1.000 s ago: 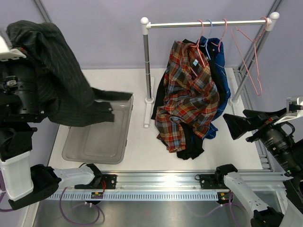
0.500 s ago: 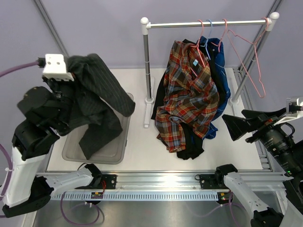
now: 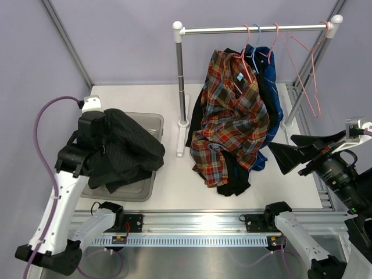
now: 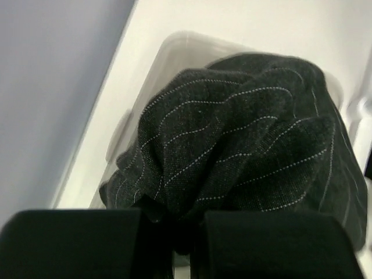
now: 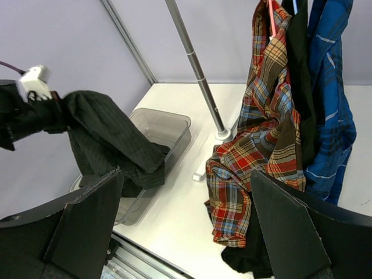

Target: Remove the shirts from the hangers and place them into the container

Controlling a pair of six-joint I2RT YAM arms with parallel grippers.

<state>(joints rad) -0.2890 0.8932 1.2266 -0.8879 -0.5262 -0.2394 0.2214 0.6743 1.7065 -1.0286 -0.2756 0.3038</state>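
Holding one shirt of four, the left gripper [image 4: 171,224] is clamping the pinstriped shirt [image 3: 125,151], which is bunching beyond its fingers into the container [image 3: 150,121]; the right gripper [image 3: 285,148] is gaping empty; ahead of it the plaid shirt [image 3: 229,116], black shirt [image 3: 232,185] and blue shirt [image 3: 273,110] are hanging on hangers [image 3: 247,35], not yet taken.

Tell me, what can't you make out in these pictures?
Left wrist view: the tips of the left gripper, buried in folds of the dark charcoal pinstriped shirt.
Top view: most of the plain black shirt, behind the red-orange-navy plaid shirt.
Top view: the floor of the shallow translucent grey plastic tub, covered by the pinstriped shirt.
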